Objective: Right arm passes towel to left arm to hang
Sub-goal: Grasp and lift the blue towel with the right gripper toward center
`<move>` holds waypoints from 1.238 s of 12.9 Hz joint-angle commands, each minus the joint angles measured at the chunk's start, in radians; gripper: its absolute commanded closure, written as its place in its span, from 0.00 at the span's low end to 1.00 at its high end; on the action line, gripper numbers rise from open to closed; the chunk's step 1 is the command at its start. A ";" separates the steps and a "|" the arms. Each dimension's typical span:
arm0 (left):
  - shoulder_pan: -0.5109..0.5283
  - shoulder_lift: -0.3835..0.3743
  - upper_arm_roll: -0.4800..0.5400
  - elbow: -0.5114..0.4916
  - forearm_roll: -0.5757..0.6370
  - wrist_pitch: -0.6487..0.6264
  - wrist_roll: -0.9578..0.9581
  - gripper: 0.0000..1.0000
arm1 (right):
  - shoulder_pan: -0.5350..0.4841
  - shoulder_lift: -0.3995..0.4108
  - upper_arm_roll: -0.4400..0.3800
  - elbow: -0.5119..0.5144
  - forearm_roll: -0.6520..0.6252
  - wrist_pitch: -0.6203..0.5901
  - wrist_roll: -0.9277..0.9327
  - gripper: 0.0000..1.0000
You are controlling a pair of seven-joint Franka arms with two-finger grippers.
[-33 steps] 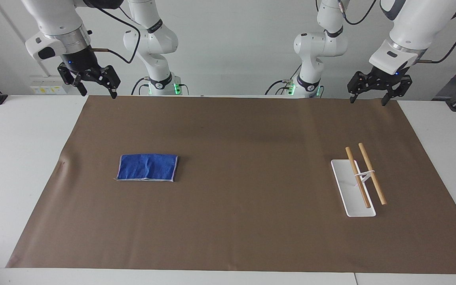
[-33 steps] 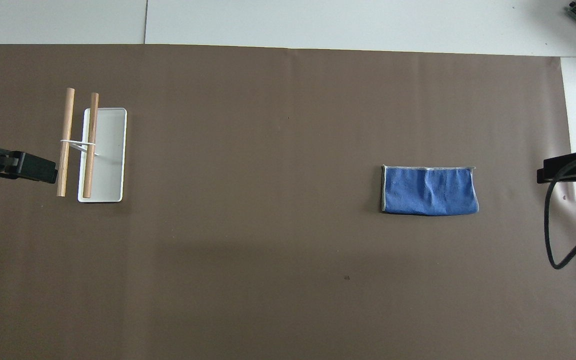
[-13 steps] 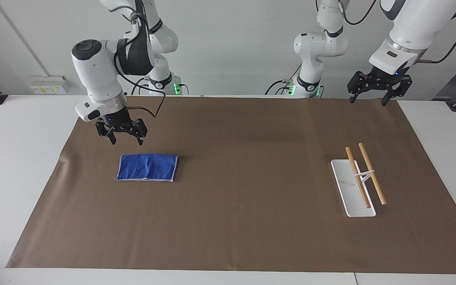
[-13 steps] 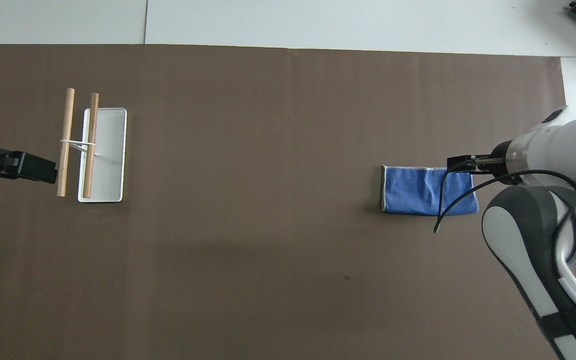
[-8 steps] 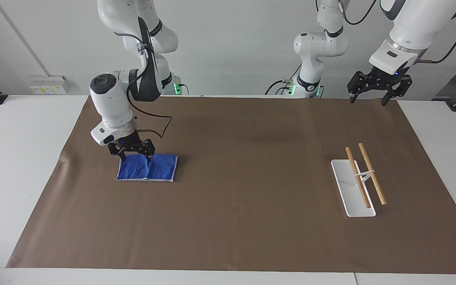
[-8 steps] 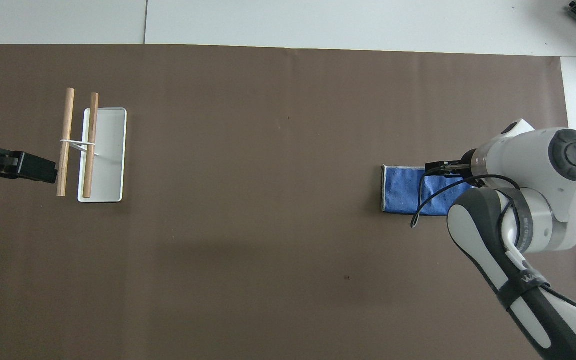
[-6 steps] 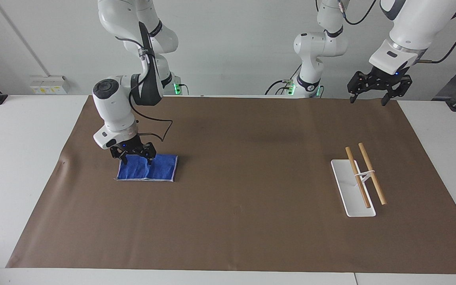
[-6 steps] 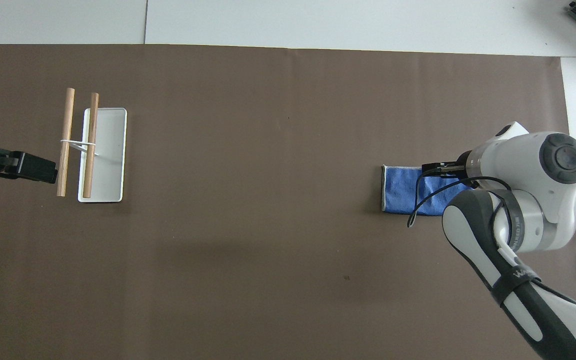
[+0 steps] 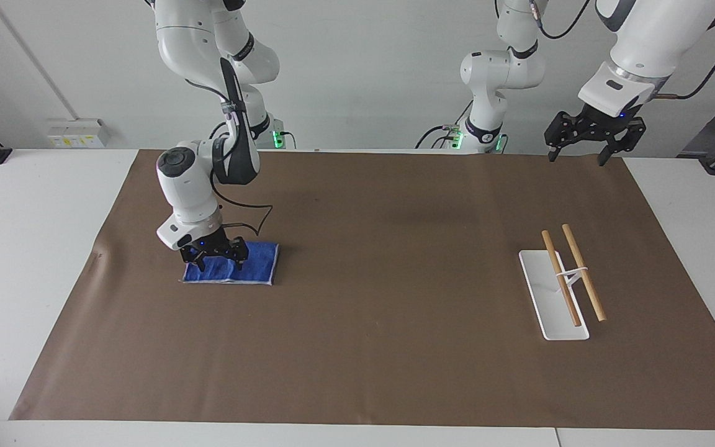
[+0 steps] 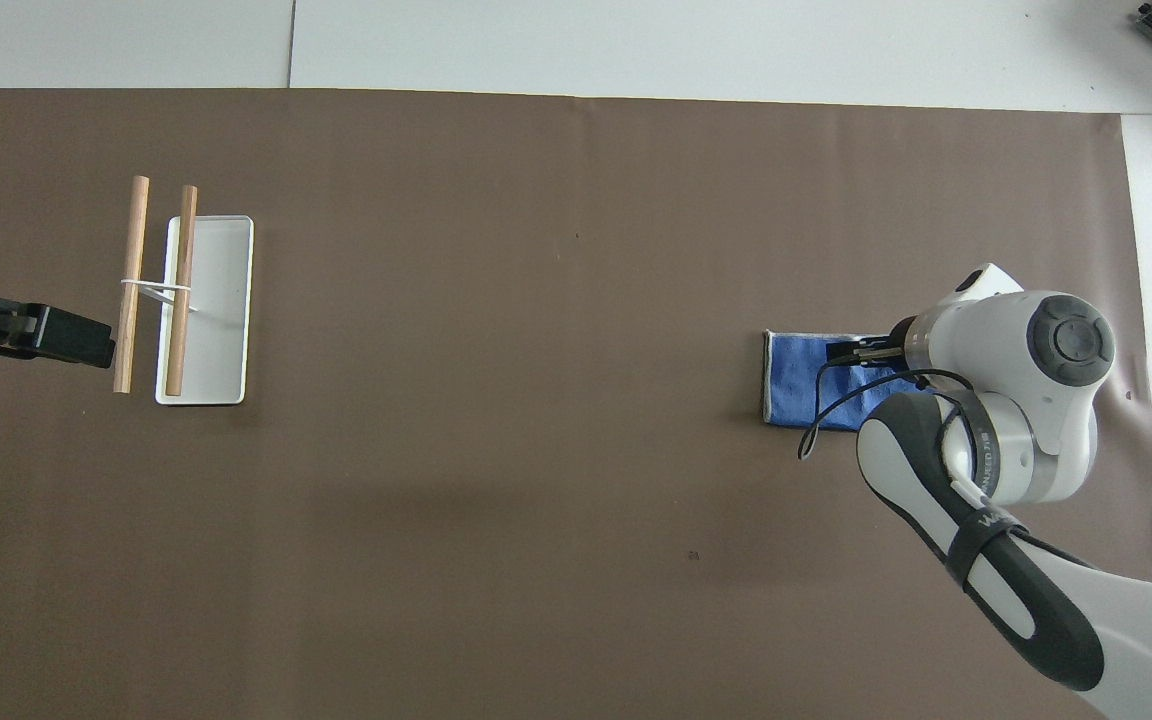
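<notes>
Facing view: right gripper on towel; left gripper waits.

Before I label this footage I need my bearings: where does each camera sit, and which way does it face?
Facing view: high across the table, looking back at the robots; both arms show in part, the right gripper down at the towel, the left gripper waiting in the air at its own end.
Overhead view: high above the robots' end, looking steeply down; only the right arm and the left gripper's tip show.
Both share the towel, the brown mat and the white tray with wooden rods, mirrored end for end.
</notes>
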 commanded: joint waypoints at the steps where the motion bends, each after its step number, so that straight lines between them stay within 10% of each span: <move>1: -0.001 -0.025 0.002 -0.026 0.013 -0.006 -0.010 0.00 | -0.016 -0.004 0.007 -0.038 0.030 0.038 -0.058 0.00; 2: -0.001 -0.025 0.002 -0.026 0.013 -0.006 -0.010 0.00 | -0.017 -0.004 0.007 -0.038 0.029 0.037 -0.061 0.00; 6: -0.001 -0.025 0.002 -0.026 0.013 -0.006 -0.010 0.00 | -0.017 -0.002 0.007 -0.038 0.032 0.035 -0.062 1.00; 16: -0.001 -0.025 0.002 -0.026 0.013 -0.006 -0.010 0.00 | -0.003 -0.064 0.032 0.089 0.133 -0.147 -0.059 1.00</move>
